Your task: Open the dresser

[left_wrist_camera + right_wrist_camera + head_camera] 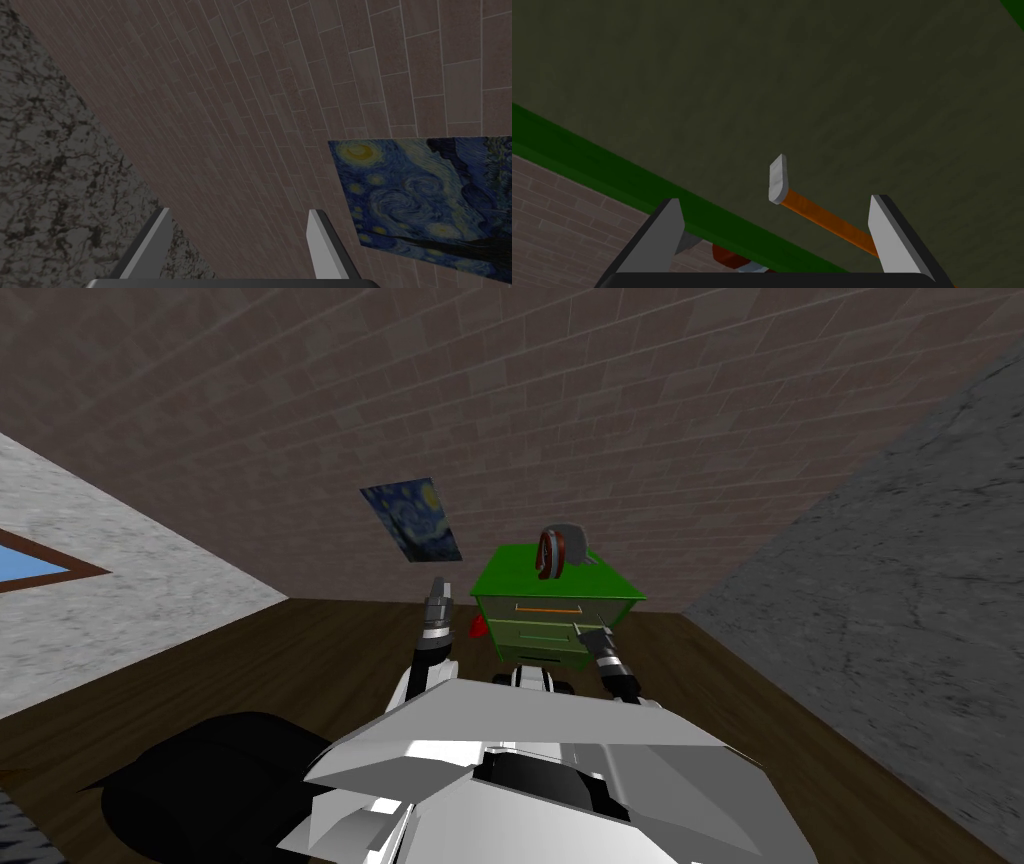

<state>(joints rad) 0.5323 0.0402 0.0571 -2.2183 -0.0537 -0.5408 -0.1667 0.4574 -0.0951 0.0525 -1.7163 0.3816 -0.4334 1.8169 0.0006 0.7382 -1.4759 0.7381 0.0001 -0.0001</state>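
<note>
Hovering at the green boxy dresser (510, 578), which is standing against the brick wall (650, 408) near the corner with the grey stone wall (900, 588), the right gripper (776, 200) is holding its fingers spread. The grey-capped end of the slim orange handle (827, 222) is lying between them, on the flat olive drawer front (812, 75). The left gripper (437, 588) is hanging open, clear of the dresser's left edge.

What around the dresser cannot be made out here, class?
1. Orange handle: right wrist view, far end hidden behind the right end effector.
2. Grey-red item on dresser: head view, too small to identify.
3. Red object: head view, half-hidden by dresser.
</note>
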